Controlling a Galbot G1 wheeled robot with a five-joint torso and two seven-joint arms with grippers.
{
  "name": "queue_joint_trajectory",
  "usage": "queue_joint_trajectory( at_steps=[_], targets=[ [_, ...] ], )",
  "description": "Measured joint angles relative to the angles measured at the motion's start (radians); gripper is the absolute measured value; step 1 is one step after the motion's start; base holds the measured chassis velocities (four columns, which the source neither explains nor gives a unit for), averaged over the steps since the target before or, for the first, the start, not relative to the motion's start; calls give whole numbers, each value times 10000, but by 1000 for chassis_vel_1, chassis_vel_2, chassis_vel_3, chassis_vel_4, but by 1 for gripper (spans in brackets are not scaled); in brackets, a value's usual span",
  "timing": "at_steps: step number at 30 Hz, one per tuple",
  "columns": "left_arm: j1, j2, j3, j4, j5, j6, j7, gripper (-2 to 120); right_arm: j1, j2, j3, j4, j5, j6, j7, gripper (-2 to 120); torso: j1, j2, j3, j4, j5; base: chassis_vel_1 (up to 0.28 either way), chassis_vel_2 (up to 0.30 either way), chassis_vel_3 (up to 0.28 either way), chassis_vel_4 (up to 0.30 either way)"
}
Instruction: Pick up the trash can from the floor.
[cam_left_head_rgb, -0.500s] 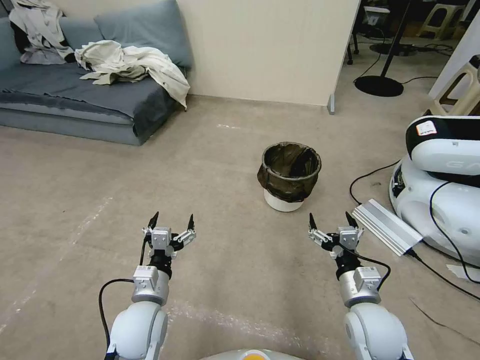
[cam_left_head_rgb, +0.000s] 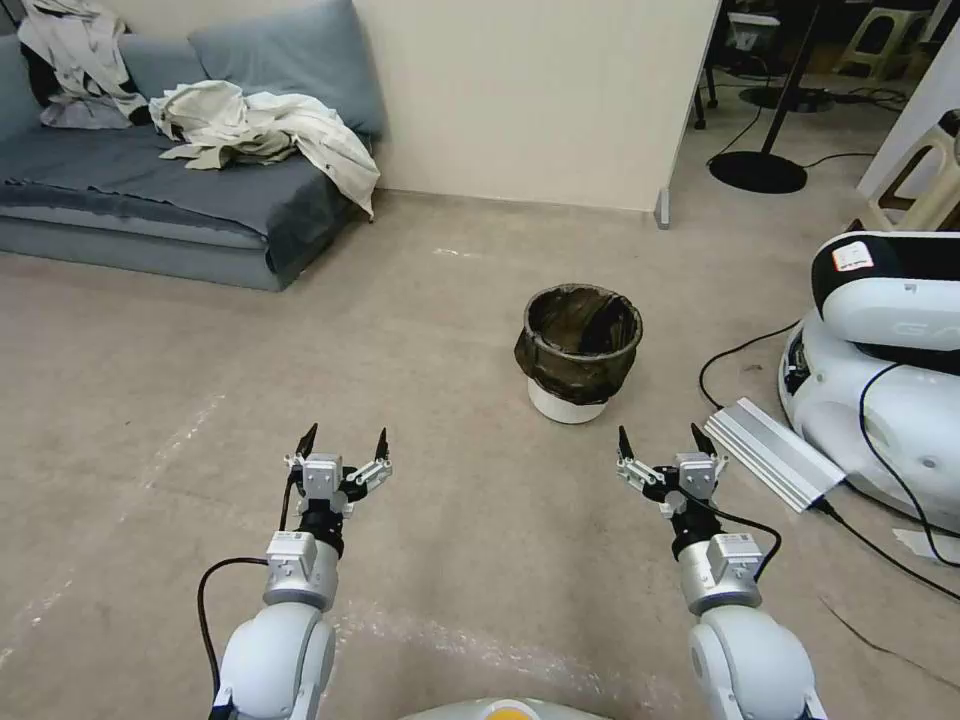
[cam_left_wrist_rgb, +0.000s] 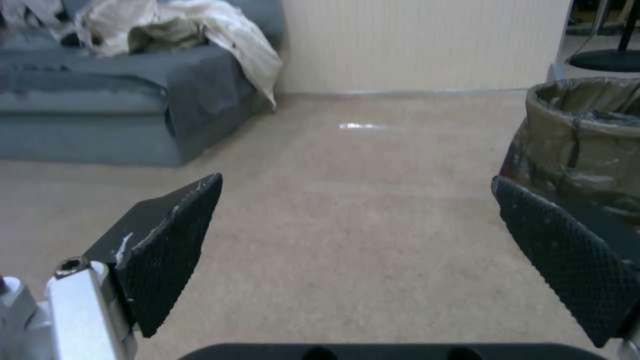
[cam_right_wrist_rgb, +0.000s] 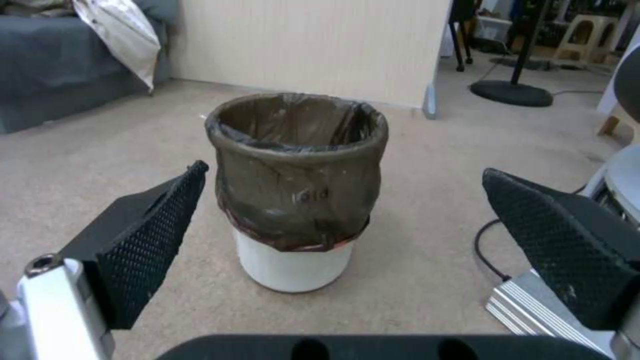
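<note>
The trash can (cam_left_head_rgb: 578, 352) is a small white bin with a crinkled dark liner folded over its rim. It stands upright on the beige carpet floor (cam_left_head_rgb: 430, 330), ahead of me and a little to the right. My right gripper (cam_left_head_rgb: 660, 440) hovers open above the carpet, just short of the can and slightly to its right. In the right wrist view the trash can (cam_right_wrist_rgb: 297, 185) sits ahead between the spread fingers (cam_right_wrist_rgb: 143, 235), apart from them. My left gripper (cam_left_head_rgb: 342, 440) is open too, well to the left, and the trash can (cam_left_wrist_rgb: 583, 135) shows beside one fingertip.
A large white-and-black robot base (cam_left_head_rgb: 885, 360) with black cables stands at the right, and a ribbed metal bar (cam_left_head_rgb: 775, 452) lies beside it. A grey sofa (cam_left_head_rgb: 170, 190) with crumpled cloths sits at the back left. A beige partition wall (cam_left_head_rgb: 530, 100) closes the back.
</note>
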Motion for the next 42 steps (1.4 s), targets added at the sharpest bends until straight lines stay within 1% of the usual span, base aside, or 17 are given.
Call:
queue_joint_trajectory(
  at_steps=[1, 2, 3, 4, 5, 7, 8, 10, 11, 12, 14, 15, 18, 21, 32, 42],
  targets=[
    [-57, -153, 275, -408, -302, 394, -33, 100, -125, 7, 250, 441, 303, -123, -41, 100, 0, 1, 0, -2, -2, 0, 0, 0, 0],
    [-57, -153, 275, -408, -302, 394, -33, 100, -125, 7, 250, 441, 303, -123, -41, 100, 0, 1, 0, -2, -2, 0, 0, 0, 0],
    [-140, -352, 621, -941, -720, 933, -126, 100, -281, 13, 581, 1019, 688, -220, -105, 100, -1, 2, -1, -11, -14, 0, 0, 0, 0],
    [-189, -482, 878, -1284, -986, 1280, -156, 100, -327, 11, 717, 1176, 866, -164, -174, 100, -1, 1, -2, -13, -18, 0, 0, 0, 0],
    [-210, -522, 925, -1428, -1047, 1451, -231, 100, -355, 2, 750, 1209, 951, -129, -213, 100, -1, 1, -2, -17, -1, 0, 0, 0, 0],
    [-198, -507, 914, -1488, -1057, 1543, -316, 100, -368, -39, 781, 1229, 1051, -77, -218, 100, 0, 1, -1, -12, 6, 0, 0, 0, 0],
    [-168, -433, 860, -1525, -1060, 1562, -347, 100, -349, -112, 783, 1224, 1155, 99, -244, 100, 0, 1, -1, -9, -11, 0, 0, 0, 0],
    [-104, -265, 691, -1543, -1056, 1551, -386, 100, -300, -253, 809, 1069, 1221, 430, -327, 100, 0, 1, -1, -2, -3, 0, 0, 0, 0],
    [-104, -265, 691, -1543, -1056, 1551, -386, 100, -300, -253, 809, 1069, 1221, 430, -327, 100, 0, 1, -1, -2, -3, 0, 0, 0, 0],
    [-76, -158, 586, -1543, -1054, 1506, -391, 100, -272, -321, 840, 961, 1327, 700, -408, 100, 0, 0, -1, -4, -9, 0, 0, 0, 0],
    [-35, -26, 421, -1521, -1043, 1305, -394, 100, -240, -400, 876, 783, 1552, 1154, -505, 100, -1, 1, -1, -7, -3, 0, 0, 0, 0],
    [-35, -26, 421, -1521, -1043, 1305, -394, 100, -240, -400, 876, 783, 1552, 1154, -505, 100, -1, 1, -1, -7, -3, 0, 0, 0, 0],
    [32, 82, 278, -1370, -1029, 940, -378, 100, -205, -453, 882, 579, 1844, 1675, -642, 100, -1, 0, -1, -6, -5, 0, 0, 0, 0],
    [52, 57, 278, -1293, -1113, 739, -264, 100, -209, -455, 882, 534, 1863, 1851, -730, 100, -1, 1, -1, -7, -6, 0, 0, 0, 0],
    [28, -85, 176, -1231, -1208, 642, 145, 100, -250, -504, 913, 530, 1917, 2004, -878, 100, 0, 1, -1, -7, -6, 0, 0, 0, 0],
    [38, -176, 168, -1213, -1130, 649, 260, 100, -303, -472, 910, 512, 1890, 2035, -972, 100, -1, 1, -1, -7, -6, 0, 0, 0, 0]
  ],
)
